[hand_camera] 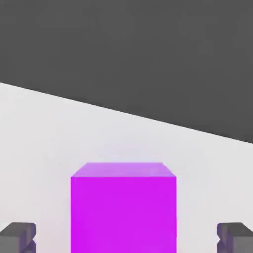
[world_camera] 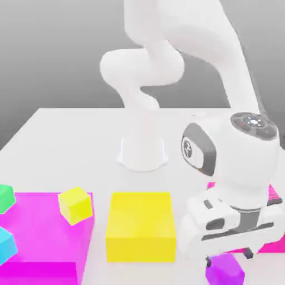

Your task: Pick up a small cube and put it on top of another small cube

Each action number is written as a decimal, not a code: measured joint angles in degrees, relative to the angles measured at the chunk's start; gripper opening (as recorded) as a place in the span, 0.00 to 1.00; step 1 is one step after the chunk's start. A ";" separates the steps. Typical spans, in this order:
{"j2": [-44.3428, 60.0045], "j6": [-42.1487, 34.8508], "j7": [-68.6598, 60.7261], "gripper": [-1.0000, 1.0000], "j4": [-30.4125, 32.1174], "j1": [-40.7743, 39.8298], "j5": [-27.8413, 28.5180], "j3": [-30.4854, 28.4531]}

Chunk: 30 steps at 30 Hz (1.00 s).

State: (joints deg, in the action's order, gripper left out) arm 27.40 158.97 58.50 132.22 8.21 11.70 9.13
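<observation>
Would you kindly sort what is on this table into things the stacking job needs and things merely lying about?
Job:
- small violet cube
- gripper, open, a finger on either side of it
- one of the small yellow-green, green and cyan cubes, to stack the violet one on

Lying about:
- large yellow block
- large magenta block
- the other two small cubes

No readable txt, labels, brands or nos. on anything here.

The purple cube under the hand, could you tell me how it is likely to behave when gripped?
The purple cube looks rigid with flat faces, so it probably sits square between the open end effector fingers. Its sharp edges suggest it will not roll.
</observation>
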 joint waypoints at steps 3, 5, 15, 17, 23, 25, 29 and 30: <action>0.00 0.02 0.01 0.00 0.00 0.00 0.01 0.01; 0.00 0.04 0.03 0.00 0.00 -0.01 0.03 0.02; -10.58 -10.81 4.00 0.00 -0.51 -5.65 -6.45 -2.36; -11.73 -13.10 7.84 0.00 -1.74 -7.81 -7.90 -5.17; -15.01 -19.81 19.77 0.00 -5.28 -14.10 -11.75 -13.90; -16.12 -22.06 23.92 0.00 -6.42 -16.24 -12.83 -16.77; -15.41 -23.71 31.89 0.00 -8.66 -20.85 -15.58 -22.18; -13.57 -22.07 32.84 0.00 -8.73 -21.80 -16.68 -22.91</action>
State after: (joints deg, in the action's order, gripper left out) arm 13.83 136.90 91.34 123.48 -13.59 -4.98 -13.78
